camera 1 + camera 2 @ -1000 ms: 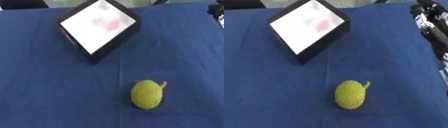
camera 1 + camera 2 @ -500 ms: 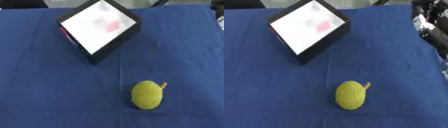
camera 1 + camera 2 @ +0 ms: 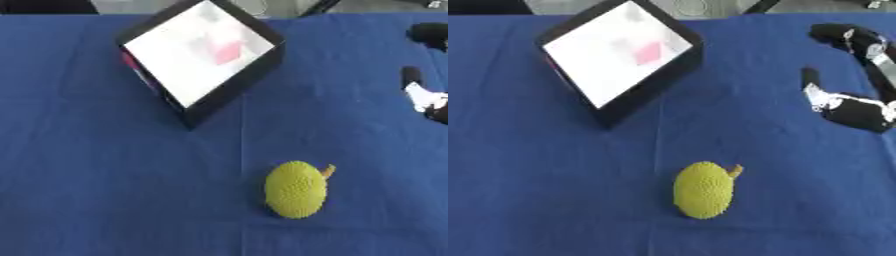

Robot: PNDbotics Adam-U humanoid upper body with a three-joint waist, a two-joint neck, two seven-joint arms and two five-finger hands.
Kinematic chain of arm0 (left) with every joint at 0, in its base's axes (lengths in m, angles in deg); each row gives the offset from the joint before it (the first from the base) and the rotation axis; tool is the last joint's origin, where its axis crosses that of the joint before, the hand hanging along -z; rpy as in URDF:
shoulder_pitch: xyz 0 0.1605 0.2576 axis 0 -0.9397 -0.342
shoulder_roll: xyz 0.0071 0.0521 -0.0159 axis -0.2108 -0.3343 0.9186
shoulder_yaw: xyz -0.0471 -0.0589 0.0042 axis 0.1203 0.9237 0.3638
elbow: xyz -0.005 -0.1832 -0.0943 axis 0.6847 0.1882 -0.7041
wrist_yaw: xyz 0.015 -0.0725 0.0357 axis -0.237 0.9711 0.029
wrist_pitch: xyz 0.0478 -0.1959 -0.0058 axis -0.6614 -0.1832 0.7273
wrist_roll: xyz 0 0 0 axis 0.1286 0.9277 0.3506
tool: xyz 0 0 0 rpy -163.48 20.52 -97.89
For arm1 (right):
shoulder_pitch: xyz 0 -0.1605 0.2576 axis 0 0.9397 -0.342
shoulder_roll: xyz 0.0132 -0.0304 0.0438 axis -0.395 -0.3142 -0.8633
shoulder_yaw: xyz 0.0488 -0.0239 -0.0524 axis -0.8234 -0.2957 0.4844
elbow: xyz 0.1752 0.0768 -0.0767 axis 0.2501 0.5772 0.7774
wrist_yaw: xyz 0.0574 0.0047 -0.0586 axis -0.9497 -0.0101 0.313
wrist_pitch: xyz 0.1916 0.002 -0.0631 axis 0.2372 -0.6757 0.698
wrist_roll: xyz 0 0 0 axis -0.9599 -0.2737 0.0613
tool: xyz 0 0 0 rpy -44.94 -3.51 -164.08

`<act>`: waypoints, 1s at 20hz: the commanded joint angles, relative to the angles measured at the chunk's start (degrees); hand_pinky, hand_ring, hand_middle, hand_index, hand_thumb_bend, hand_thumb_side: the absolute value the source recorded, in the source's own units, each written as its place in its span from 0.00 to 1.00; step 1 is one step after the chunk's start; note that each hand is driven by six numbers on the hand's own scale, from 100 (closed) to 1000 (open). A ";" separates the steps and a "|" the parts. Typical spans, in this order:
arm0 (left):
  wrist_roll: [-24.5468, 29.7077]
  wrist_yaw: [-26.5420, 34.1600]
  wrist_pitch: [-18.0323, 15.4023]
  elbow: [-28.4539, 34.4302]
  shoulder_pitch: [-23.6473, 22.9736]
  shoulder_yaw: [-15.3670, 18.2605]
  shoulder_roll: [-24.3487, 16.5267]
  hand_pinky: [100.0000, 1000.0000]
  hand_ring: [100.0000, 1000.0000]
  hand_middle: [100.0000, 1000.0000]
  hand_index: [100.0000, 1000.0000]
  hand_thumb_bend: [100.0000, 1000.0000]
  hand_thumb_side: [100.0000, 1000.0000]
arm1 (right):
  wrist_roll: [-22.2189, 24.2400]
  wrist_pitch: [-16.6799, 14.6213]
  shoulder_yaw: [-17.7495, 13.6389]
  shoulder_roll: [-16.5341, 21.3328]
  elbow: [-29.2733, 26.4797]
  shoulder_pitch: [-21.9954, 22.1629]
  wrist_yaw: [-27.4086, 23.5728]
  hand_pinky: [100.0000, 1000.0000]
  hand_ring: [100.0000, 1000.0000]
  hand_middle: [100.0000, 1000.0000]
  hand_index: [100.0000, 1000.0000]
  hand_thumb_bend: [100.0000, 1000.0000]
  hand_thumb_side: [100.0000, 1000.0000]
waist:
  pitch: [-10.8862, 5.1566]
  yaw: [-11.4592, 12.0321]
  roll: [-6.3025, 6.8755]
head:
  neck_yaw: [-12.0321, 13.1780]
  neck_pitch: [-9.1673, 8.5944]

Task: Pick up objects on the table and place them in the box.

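While the right hand shows at the right edge of the right eye view, over the blue cloth of the table, it touches nothing; its two black fingers can be made out plainly, spread wide apart, the upper one bending in a curve. A yellow-green bumpy fruit w/ a short orange stem lies on the cloth near the front, well apart from the hand. Beyond it, to the left, sits the black box, corner toward the camera, white inside, w/ something pink in it.
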 commanded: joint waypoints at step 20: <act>0.32 3.07 0.63 -1.08 -2.51 0.44 0.77 0.69 0.73 0.73 0.87 0.07 0.78 | 12.36 -6.03 9.18 9.34 -1.35 -0.28 7.42 0.98 0.91 0.81 0.91 0.00 0.13 | -1.91 -0.11 -1.94 | -0.34 1.66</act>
